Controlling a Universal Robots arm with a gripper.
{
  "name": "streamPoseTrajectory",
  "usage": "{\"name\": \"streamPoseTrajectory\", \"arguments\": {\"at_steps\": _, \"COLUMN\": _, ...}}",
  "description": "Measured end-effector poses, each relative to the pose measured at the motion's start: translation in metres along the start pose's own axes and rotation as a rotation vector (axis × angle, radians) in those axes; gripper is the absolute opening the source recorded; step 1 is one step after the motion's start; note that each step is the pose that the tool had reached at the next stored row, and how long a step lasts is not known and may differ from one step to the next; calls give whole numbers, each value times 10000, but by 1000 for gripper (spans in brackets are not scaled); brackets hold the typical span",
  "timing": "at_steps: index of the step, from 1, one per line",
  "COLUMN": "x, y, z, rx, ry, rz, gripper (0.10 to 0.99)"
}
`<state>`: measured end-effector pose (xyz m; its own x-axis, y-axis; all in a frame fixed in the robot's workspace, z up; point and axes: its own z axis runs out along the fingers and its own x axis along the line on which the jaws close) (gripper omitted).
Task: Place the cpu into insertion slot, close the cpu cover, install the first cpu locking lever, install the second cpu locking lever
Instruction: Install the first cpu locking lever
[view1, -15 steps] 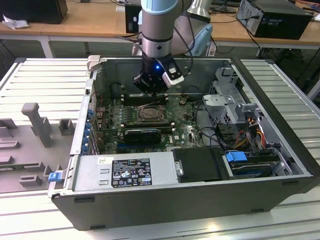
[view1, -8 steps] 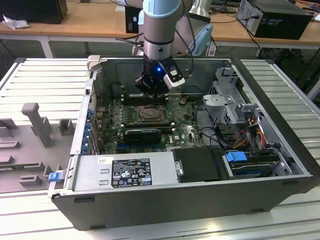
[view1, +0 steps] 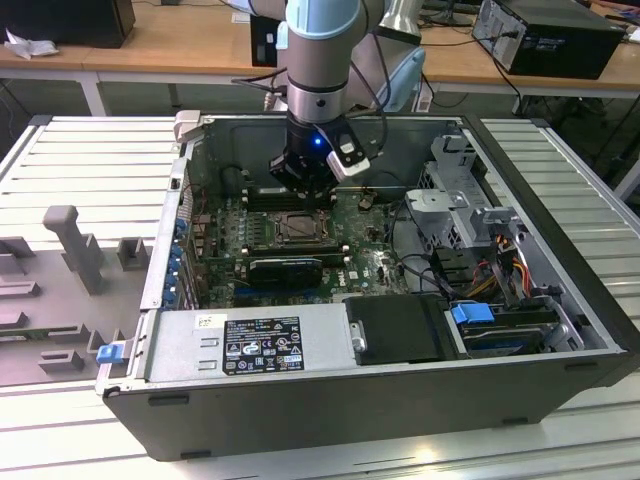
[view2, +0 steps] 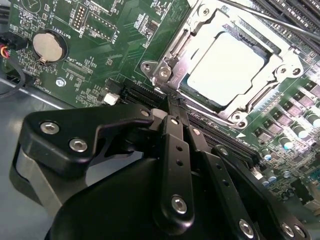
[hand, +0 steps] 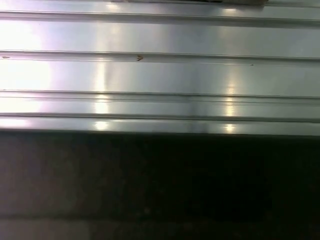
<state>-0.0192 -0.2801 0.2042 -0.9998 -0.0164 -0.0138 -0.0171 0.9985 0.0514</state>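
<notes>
The cpu (view2: 225, 67) sits flat in the insertion slot (view2: 196, 98), its pale metal top showing through the window of the cpu cover (view2: 287, 50), which lies closed down over it. A thin metal lever (view2: 280, 22) runs along the far edge of that frame. In the exterior view the slot (view1: 300, 228) lies in the middle of the green circuit board (view1: 372, 262), just below the gripper (view1: 305, 180).

In the second wrist view the gripper (view2: 170, 112) hangs low over the board beside the socket's corner — its black fingers (view2: 175, 140) drawn together at the tips, with nothing visible between them.

Around it: a round coin battery (view2: 46, 47) on the board, a long black card (view1: 288, 268) just in front of the socket, and memory slots (view1: 275, 195) behind. All of it sits inside an open computer case (view1: 330, 395) — a power supply box (view1: 245, 340) along the front, a tangle of coloured cables (view1: 495, 270) toward the exterior view's right. The case rests on a ribbed metal table (hand: 160, 75).
</notes>
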Motion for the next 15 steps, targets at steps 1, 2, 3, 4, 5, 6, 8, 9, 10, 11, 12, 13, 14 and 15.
{"name": "streamPoseTrajectory", "arguments": {"at_steps": 1, "x": 0, "y": 0, "z": 5, "rx": 38, "ry": 0, "rz": -2, "gripper": 106}}
{"name": "streamPoseTrajectory", "arguments": {"at_steps": 2, "x": 0, "y": -1, "z": 10, "rx": 48, "ry": 2, "rz": -3, "gripper": 106}}
{"name": "streamPoseTrajectory", "arguments": {"at_steps": 3, "x": -1, "y": 0, "z": 16, "rx": 44, "ry": -1, "rz": -4, "gripper": 106}}
{"name": "streamPoseTrajectory", "arguments": {"at_steps": 4, "x": 0, "y": -1, "z": 27, "rx": 49, "ry": 2, "rz": -2, "gripper": 106}}
{"name": "streamPoseTrajectory", "arguments": {"at_steps": 5, "x": 1, "y": -3, "z": 33, "rx": 53, "ry": 5, "rz": -2, "gripper": 106}}
{"name": "streamPoseTrajectory", "arguments": {"at_steps": 6, "x": 1, "y": -3, "z": 33, "rx": 34, "ry": 5, "rz": 0, "gripper": 106}}
{"name": "streamPoseTrajectory", "arguments": {"at_steps": 8, "x": -1, "y": 1, "z": 26, "rx": -30, "ry": -4, "rz": 0, "gripper": 106}}
{"name": "streamPoseTrajectory", "arguments": {"at_steps": 9, "x": -2, "y": 3, "z": -4, "rx": -33, "ry": -4, "rz": 0, "gripper": 106}}
{"name": "streamPoseTrajectory", "arguments": {"at_steps": 10, "x": -3, "y": 7, "z": -92, "rx": -30, "ry": 0, "rz": -1, "gripper": 106}}
{"name": "streamPoseTrajectory", "arguments": {"at_steps": 11, "x": -4, "y": 13, "z": -149, "rx": -19, "ry": 1, "rz": -1, "gripper": 106}}
{"name": "streamPoseTrajectory", "arguments": {"at_steps": 12, "x": -4, "y": 15, "z": -170, "rx": -17, "ry": 0, "rz": -2, "gripper": 106}}
{"name": "streamPoseTrajectory", "arguments": {"at_steps": 13, "x": -4, "y": 15, "z": -171, "rx": -19, "ry": -1, "rz": -3, "gripper": 106}}
{"name": "streamPoseTrajectory", "arguments": {"at_steps": 14, "x": -4, "y": 10, "z": -173, "rx": -17, "ry": 0, "rz": -2, "gripper": 106}}
{"name": "streamPoseTrajectory", "arguments": {"at_steps": 15, "x": -3, "y": -7, "z": -174, "rx": -16, "ry": 0, "rz": -1, "gripper": 106}}
